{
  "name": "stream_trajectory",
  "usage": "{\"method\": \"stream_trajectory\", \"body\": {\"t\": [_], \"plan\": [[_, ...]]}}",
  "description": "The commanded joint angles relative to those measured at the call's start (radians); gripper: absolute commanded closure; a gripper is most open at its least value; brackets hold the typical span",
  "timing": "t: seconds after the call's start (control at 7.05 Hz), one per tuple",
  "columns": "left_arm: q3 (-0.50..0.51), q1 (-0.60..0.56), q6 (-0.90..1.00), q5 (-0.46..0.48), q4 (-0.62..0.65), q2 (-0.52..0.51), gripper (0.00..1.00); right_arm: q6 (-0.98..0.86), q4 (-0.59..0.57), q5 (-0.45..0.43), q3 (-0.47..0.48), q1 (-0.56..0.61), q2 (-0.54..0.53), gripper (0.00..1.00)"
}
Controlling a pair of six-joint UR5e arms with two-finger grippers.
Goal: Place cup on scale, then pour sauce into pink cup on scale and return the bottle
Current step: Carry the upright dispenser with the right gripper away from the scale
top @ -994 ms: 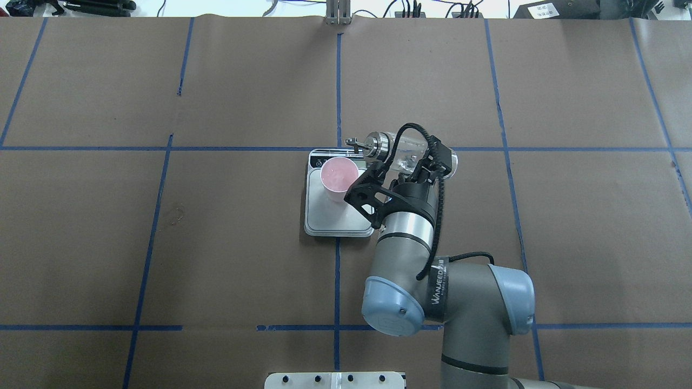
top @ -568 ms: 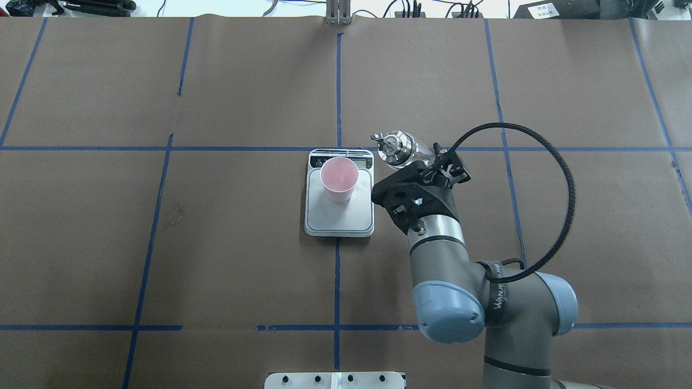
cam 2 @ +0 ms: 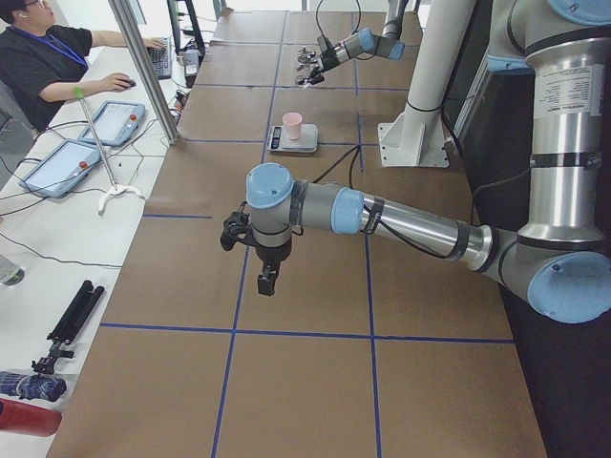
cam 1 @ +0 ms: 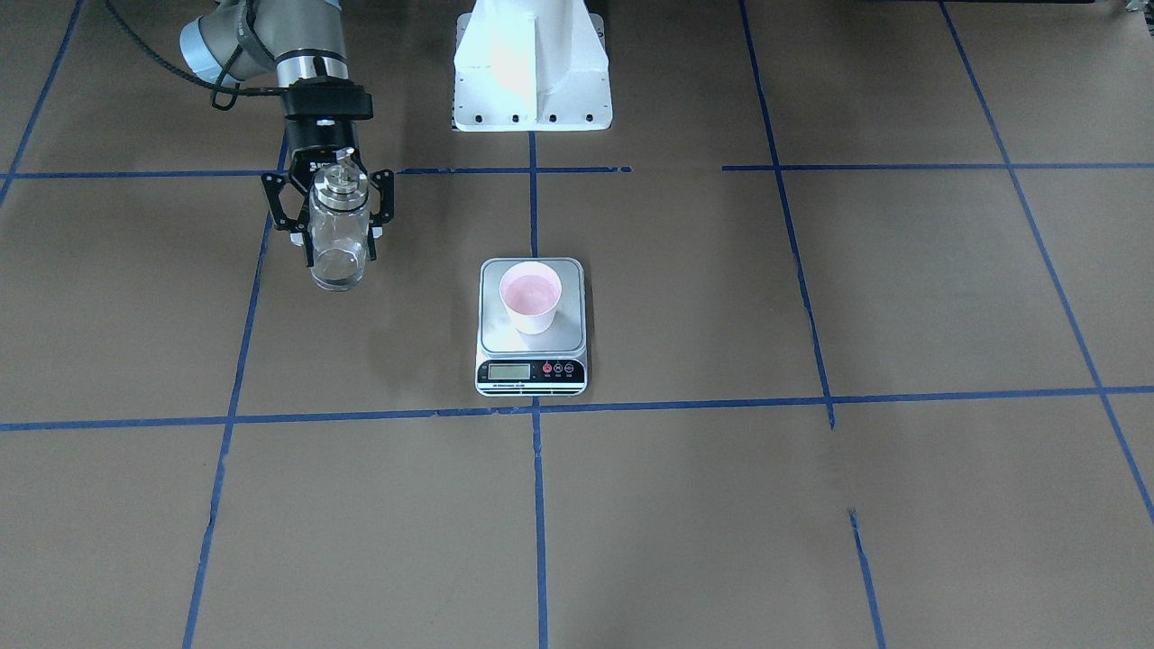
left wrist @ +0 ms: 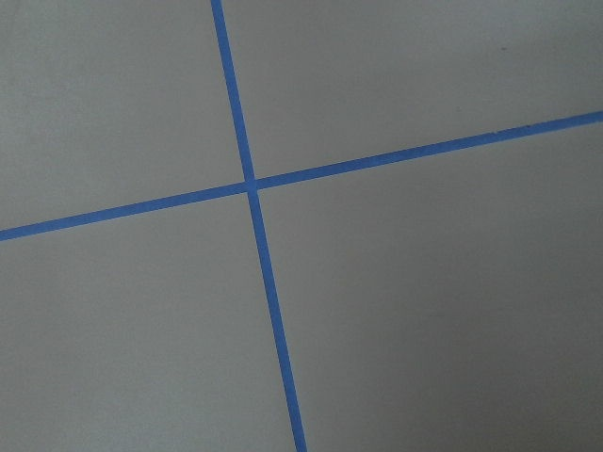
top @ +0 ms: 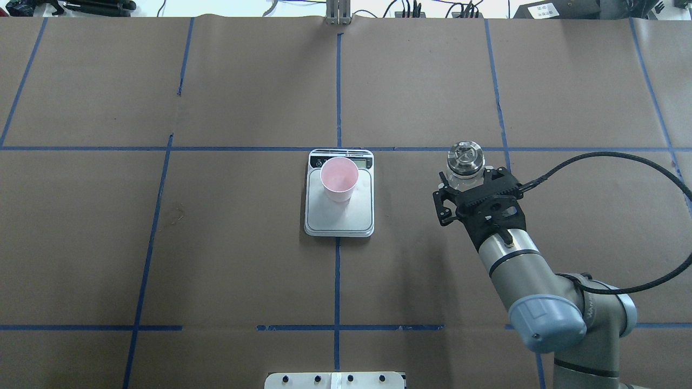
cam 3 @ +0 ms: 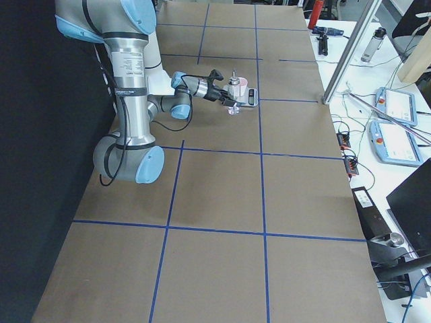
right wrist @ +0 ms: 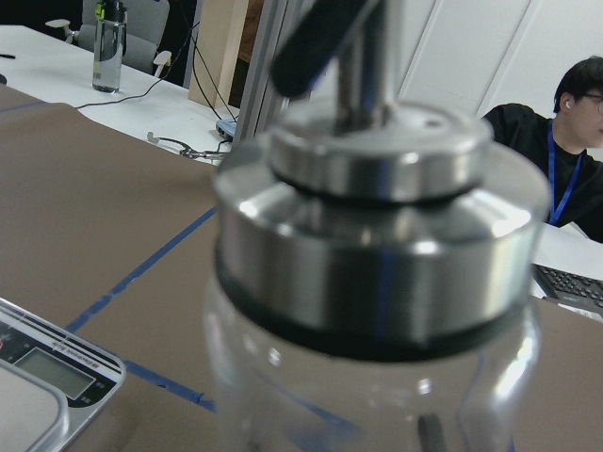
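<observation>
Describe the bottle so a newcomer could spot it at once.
Find the scale at the centre of the taped table, with the pink cup on it. Off to the robot's right, the right hand holds the bottle upright: clear glass, shiny metal cap.

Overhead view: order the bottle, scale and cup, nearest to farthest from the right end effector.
1. bottle, held in the right end effector.
2. scale, to its left; its near edge comes before the cup.
3. cup, standing on the scale, farther left.
</observation>
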Motion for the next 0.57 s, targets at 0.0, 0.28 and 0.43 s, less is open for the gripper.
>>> {"method": "stream_trajectory", "body": {"t": [0.0,0.28,0.43], "plan": [[-0.018,-0.001,0.0,0.0,0.0,0.003,0.0,0.179,0.183,0.002,-0.053,0.0,-0.071,1.0],[-0.036,0.0,0.0,0.0,0.0,0.006,0.0,0.303,0.287,-0.007,-0.172,0.014,-0.079,1.0],[-0.038,0.0,-0.002,0.0,0.0,0.006,0.0,0.302,0.285,-0.012,-0.186,0.018,-0.088,1.0]]}}
